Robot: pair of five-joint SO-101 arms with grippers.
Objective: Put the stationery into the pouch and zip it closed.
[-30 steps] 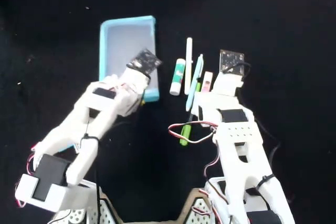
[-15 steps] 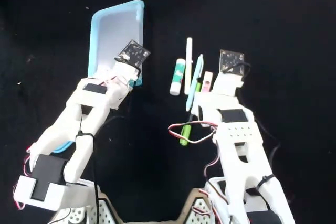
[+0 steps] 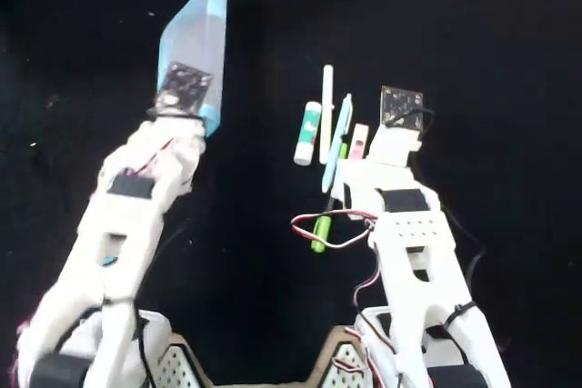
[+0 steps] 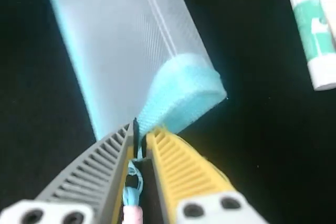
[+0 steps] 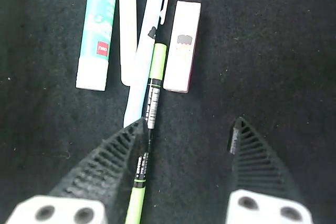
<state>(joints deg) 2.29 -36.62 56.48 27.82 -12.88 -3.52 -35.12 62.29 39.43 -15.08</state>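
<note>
one pouch [image 4: 131, 61], pinched at its corner
left gripper [image 4: 139, 141] clamps it, pouch tilted up — right gripper [image 5: 189, 127] gapes, green pen [image 5: 150, 109] beside one finger.

A black table [image 3: 473, 70] carries a glue stick [image 3: 308, 133]. Beside it lie a white pen [image 3: 326, 111], a pale blue pen [image 3: 338, 138], a green marker [image 3: 319, 229] and a pink eraser [image 3: 359, 141].

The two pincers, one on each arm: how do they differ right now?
The left pincer is shut, pinching one end of the blue pouch; the right pincer is open and holds nothing. The left pincer's fingers are grey and yellow; the right pincer's are both black. The right pincer sits over the green pen, while the left pincer is off to the side of the stationery. Both have ridged, tapered fingers.
</note>
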